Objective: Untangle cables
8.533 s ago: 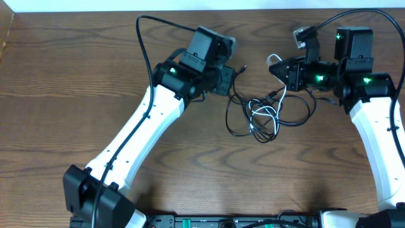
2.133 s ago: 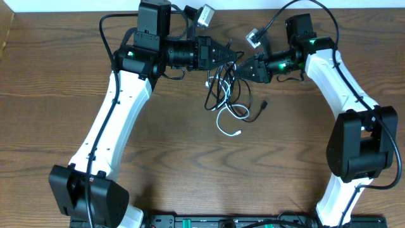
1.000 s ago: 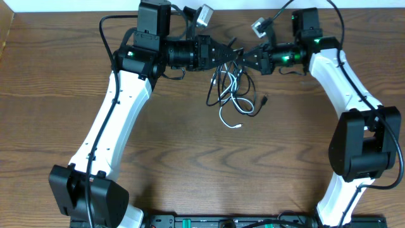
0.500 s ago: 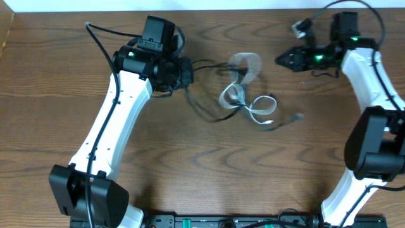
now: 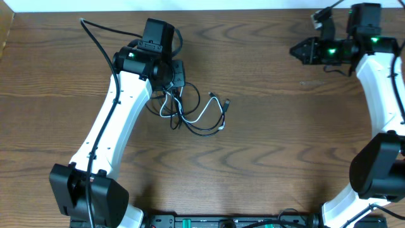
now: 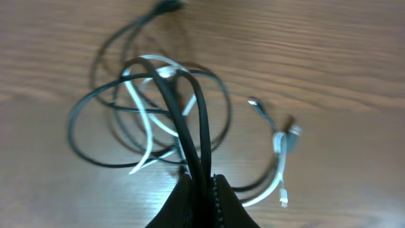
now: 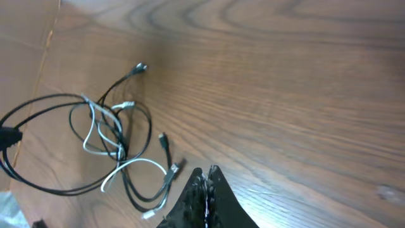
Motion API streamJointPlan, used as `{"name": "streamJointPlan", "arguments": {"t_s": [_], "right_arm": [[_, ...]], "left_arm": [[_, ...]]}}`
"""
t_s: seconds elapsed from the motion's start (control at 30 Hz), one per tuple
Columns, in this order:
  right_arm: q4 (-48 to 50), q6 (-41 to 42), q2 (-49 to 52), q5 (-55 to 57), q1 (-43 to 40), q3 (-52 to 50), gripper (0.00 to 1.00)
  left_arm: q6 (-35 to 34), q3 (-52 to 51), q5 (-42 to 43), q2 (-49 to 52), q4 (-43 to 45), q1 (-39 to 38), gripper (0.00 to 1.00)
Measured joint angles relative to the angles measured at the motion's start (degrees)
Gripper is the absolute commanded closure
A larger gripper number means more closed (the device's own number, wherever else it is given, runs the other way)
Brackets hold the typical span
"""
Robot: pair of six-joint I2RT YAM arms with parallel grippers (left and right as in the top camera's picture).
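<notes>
Left end effector (image 6: 204, 183) clamps black strands of the cables (image 6: 201, 126) — loops just ahead lie intertwined. Right end effector (image 7: 205, 174), well apart, pinched shut and empty. Separation seems hardly begun.

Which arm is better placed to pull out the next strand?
Left. The left gripper is shut on black strands of the cables, right at the tangle; the right gripper is shut, empty and far from them.

White-shelled arms (image 5: 120, 120) with black joints (image 5: 82, 190), green lights (image 5: 132, 54), black wires (image 5: 100, 44) and dark tapered fingers (image 6: 183, 209).
</notes>
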Motion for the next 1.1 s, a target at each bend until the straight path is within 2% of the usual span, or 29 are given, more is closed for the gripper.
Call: {"name": "streamJointPlan", "arguments": {"t_s": [0.1,0.3,0.43,0.53,0.77,1.1], "right_arm": [[0.4,0.2,0.0,0.6,2.2,0.0,0.83],[1.6,-0.4,0.0,1.4,5.5,0.0,0.71],[1.9,-1.6,0.0,1.1,7.5,0.0,0.63],[1.9,-2.9,0.0,1.0,9.2,0.0,0.61],[1.9,-4.7,0.0,0.2,11.7,0.0,0.59],[1.5,-5.2,3.1,1.4,13.6,0.0,0.65]], "left_arm": [[4.3,-0.2,6.7,0.0,2.6,0.0,0.93],[12.9,-0.2,27.8,0.0,9.7,0.1,0.93],[14.2,-0.2,39.6,0.0,14.0,0.1,0.93],[13.2,-0.2,45.5,0.0,15.9,0.0,0.92],[10.3,-0.2,50.4,0.0,16.1,0.1,0.93],[9.5,-0.2,52.0,0.0,15.9,0.1,0.92]]}}
